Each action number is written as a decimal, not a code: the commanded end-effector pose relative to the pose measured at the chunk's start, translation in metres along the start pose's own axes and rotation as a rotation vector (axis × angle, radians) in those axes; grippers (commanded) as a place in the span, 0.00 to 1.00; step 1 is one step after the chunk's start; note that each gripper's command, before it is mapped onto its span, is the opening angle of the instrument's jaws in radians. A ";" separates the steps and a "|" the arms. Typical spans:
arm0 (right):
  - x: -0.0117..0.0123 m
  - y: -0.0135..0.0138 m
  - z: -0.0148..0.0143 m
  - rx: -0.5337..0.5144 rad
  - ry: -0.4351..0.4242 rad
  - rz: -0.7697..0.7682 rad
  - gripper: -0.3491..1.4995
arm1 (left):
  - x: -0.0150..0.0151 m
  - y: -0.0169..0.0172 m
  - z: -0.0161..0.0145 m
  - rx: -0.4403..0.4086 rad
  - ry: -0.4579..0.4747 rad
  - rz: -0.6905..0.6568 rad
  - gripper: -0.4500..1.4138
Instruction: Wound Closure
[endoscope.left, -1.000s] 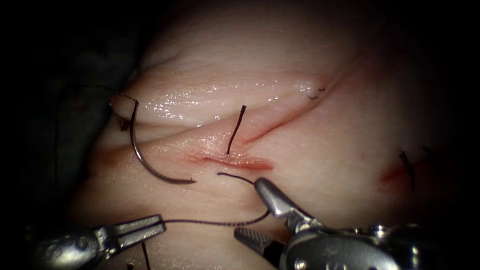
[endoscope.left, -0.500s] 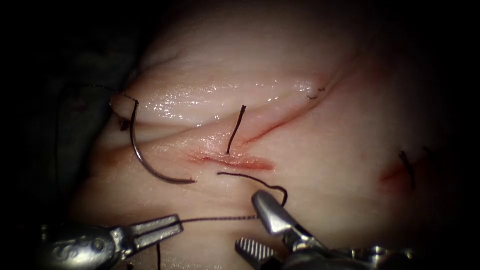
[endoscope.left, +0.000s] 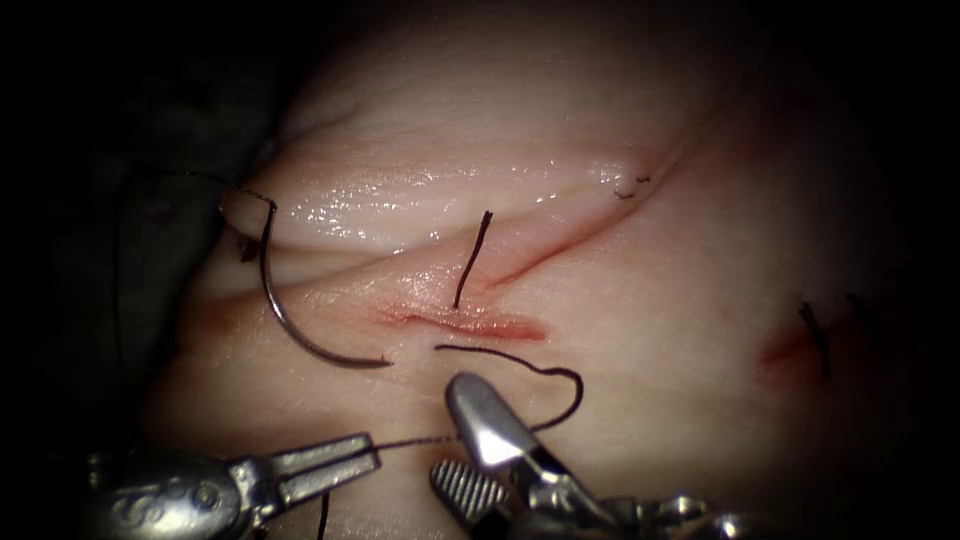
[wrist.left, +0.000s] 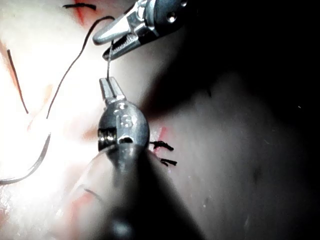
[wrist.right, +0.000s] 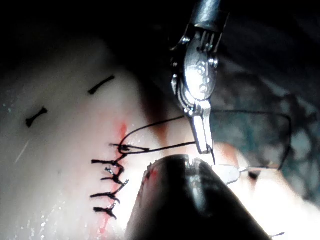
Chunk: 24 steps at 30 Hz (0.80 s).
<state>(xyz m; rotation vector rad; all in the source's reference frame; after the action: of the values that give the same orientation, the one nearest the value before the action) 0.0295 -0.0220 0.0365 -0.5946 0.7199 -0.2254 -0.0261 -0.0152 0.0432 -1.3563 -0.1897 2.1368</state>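
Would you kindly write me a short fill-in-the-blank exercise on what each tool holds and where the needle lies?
1. The left tool's pincer is shut on the ____.
2. The right tool's pincer, holding nothing, has its jaws ____.
3. The needle lies on the tissue, held by ____ tool.
4. By the endoscope view, the needle lies to the ____ of the cut.

Missing words: thread; open; neither; left
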 end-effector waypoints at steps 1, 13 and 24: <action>0.0000 -0.0006 0.0005 0.004 -0.006 -0.016 0.00 | -0.0006 0.0004 0.0005 -0.002 -0.001 -0.001 0.00; -0.0031 -0.0006 0.0010 0.026 -0.086 -0.065 0.00 | -0.0003 0.0005 0.0008 0.000 -0.001 -0.004 0.00; -0.0051 0.0007 0.0014 0.026 -0.087 -0.053 0.00 | -0.0020 0.0011 0.0022 0.097 -0.053 -0.002 0.69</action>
<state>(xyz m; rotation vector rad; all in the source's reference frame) 0.0261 -0.0186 0.0393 -0.5963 0.6151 -0.2566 -0.0273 -0.0164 0.0451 -1.2384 -0.1075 2.1603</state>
